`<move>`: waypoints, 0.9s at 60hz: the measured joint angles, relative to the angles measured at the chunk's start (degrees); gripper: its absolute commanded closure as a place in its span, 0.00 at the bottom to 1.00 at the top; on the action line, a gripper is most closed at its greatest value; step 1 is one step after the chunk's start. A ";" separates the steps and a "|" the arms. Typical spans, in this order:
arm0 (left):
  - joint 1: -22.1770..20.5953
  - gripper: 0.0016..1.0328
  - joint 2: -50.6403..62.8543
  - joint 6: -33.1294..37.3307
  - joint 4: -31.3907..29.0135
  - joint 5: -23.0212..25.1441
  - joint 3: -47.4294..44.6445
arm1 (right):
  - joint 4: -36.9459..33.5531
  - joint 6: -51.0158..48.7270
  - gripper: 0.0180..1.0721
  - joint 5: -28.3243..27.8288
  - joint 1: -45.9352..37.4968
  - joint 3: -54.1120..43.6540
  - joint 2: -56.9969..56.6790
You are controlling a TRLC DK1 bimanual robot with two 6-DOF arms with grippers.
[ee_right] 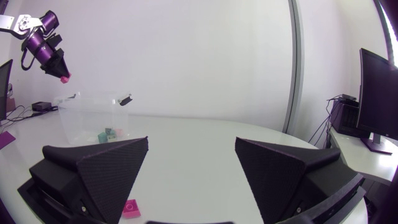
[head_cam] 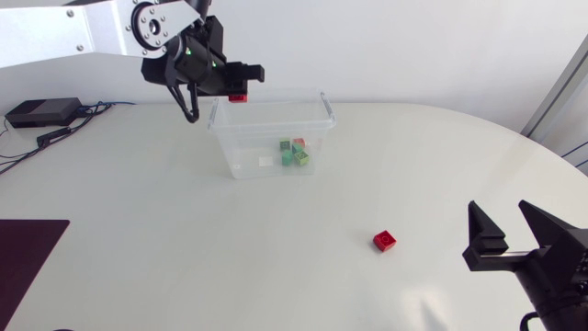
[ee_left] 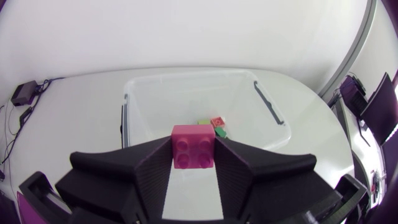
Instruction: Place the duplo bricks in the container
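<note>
My left gripper (head_cam: 238, 93) hangs above the left rim of the clear plastic container (head_cam: 322, 138) and is shut on a red duplo brick (ee_left: 193, 147). That same brick (head_cam: 239, 97) shows as a small red block at the fingertips in the head view. Inside the container (ee_left: 273, 118) lie green and orange bricks (head_cam: 295, 153), also visible below the held brick (ee_left: 216, 126). A second red brick (head_cam: 385, 241) lies on the table at the right, left of my right gripper (head_cam: 513, 230), which stands open and empty near the right edge. In the right wrist view this brick (ee_right: 130, 208) lies low at the bottom left, beside the left finger.
A black box with cables (head_cam: 41, 112) sits at the table's far left. A dark mat (head_cam: 26, 262) lies at the front left edge. The container's lid handles (ee_left: 268, 102) stand up on both short sides.
</note>
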 measured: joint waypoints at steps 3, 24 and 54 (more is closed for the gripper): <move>0.28 0.51 1.40 0.17 0.31 -1.81 1.88 | 0.00 -0.02 0.04 0.00 0.07 0.00 0.00; 2.91 0.04 10.32 1.05 -6.56 -5.22 7.91 | -0.02 -0.02 0.04 0.02 1.11 0.00 0.00; 2.82 0.04 -23.96 2.56 -6.10 -5.38 -13.11 | -5.75 -0.02 0.04 0.00 3.39 12.98 10.29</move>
